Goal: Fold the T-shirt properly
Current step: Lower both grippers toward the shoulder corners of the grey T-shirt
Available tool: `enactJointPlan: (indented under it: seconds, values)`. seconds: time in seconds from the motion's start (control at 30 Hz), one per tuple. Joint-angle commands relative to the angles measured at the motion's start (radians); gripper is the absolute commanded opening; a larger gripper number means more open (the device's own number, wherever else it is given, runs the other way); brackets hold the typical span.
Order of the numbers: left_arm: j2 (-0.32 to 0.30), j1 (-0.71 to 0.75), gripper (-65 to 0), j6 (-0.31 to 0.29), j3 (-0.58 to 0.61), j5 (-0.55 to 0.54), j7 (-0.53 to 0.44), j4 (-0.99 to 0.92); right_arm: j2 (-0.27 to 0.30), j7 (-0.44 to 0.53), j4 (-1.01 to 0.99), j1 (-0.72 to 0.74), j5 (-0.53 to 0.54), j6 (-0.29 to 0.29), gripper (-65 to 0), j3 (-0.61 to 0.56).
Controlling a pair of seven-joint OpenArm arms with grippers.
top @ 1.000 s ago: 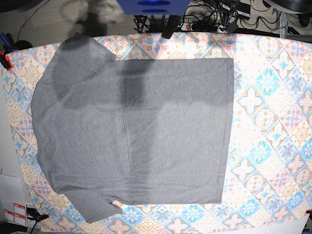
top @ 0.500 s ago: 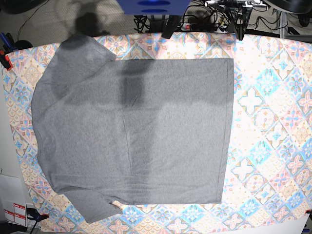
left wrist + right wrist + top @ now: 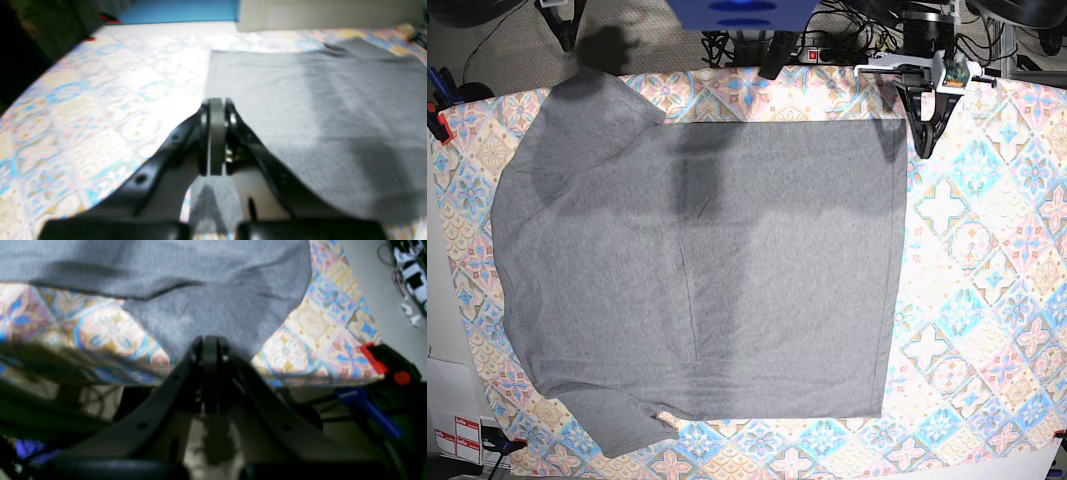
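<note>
**Two closed end effectors at the far edge, T-shirt flat on the tabletop**

Two arms show only at the far side of the base view. Nearest the camera, the grey T-shirt [image 3: 697, 270] lies spread flat on the patterned tablecloth [image 3: 987, 300], one sleeve reaching toward the near left corner, its straight hem running down the right side. Bare tablecloth fills the right part of the tabletop.

Farther back, the left end effector [image 3: 924, 150] hangs over the cloth just beside the shirt's far right corner; its jaws are pressed together and hold nothing. In the left wrist view the closed tips [image 3: 215, 103] sit above the hem edge of the T-shirt [image 3: 317, 110].

The right end effector [image 3: 210, 340] is also fully closed and empty, poised over the far sleeve [image 3: 217, 310] near the tablecloth's edge. Red and blue clamps [image 3: 383, 373] grip that edge.
</note>
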Motion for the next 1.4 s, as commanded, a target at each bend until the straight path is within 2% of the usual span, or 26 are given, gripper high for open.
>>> enactJointPlan:
  seconds: [0.0,0.1,0.17,0.27,0.37,0.43,0.53,0.6,0.77,0.9,1.0,1.2,1.3,1.37]
  values:
    - [-0.022,0.015,-65.0,0.007,0.0,-0.008,-0.008,0.014,0.006,-0.001,0.03,-0.02,0.002,-0.003,-64.7,0.002]
    - [-0.035,0.017,-62.8,0.007,0.001,-0.055,0.001,0.014,0.01,-0.101,0.076,-0.014,0.002,-0.003,-64.7,0.004]
    - [-0.04,0.017,-56.9,0.007,0.0,-0.091,0.003,0.014,0.01,-0.161,0.111,0.015,0.002,-0.003,-64.2,0.004]
    - [-0.043,0.018,-49.6,0.007,-0.003,-0.113,0.004,0.014,0.01,-0.265,0.136,0.046,0.002,-0.003,-59.2,0.004]
    - [-0.069,0.018,-49.7,0.007,-0.003,-0.114,0.015,0.014,0.01,-0.348,0.147,0.087,0.002,-0.003,-52.6,0.002]
    - [-0.075,0.017,-49.8,0.007,-0.003,-0.124,0.061,0.016,0.01,-0.388,0.147,0.11,0.002,-0.003,-48.4,0.002]
    - [-0.081,0.006,-49.4,0.007,-0.007,-0.179,0.147,0.017,0.01,-0.414,0.148,0.136,0.002,-0.003,-43.7,0.002]
    - [-0.115,-0.008,-49.4,0.007,-0.007,-0.225,0.192,0.019,0.01,-0.42,0.148,0.145,0.002,-0.003,-41.7,0.002]
    - [-0.25,-0.044,-50.0,0.007,-0.007,-0.443,0.305,0.017,0.014,-0.418,0.148,0.167,0.002,-0.001,-37.7,-0.024]
    - [-0.379,-0.077,-50.0,0.007,-0.025,-0.625,0.4,0.014,0.068,-0.432,0.157,0.184,0.004,-0.001,-33.9,-0.087]
    - [-0.443,-0.109,-50.1,0.007,-0.025,-0.704,0.476,0.013,0.089,-0.468,0.168,0.21,0.009,-0.001,-31.4,-0.123]
    - [-0.443,-0.12,-50.1,0.007,-0.025,-0.708,0.503,-0.003,0.088,-0.558,0.17,0.26,0.018,-0.001,-30.9,-0.119]
    - [-0.443,-0.12,-50.1,0.007,-0.025,-0.708,0.505,-0.004,0.091,-0.599,0.17,0.297,0.125,-0.001,-30.7,-0.117]
    - [-0.447,-0.12,-50.1,0.007,-0.026,-0.708,0.505,-0.018,0.122,-0.619,0.17,0.328,0.213,-0.001,-29.6,-0.11]
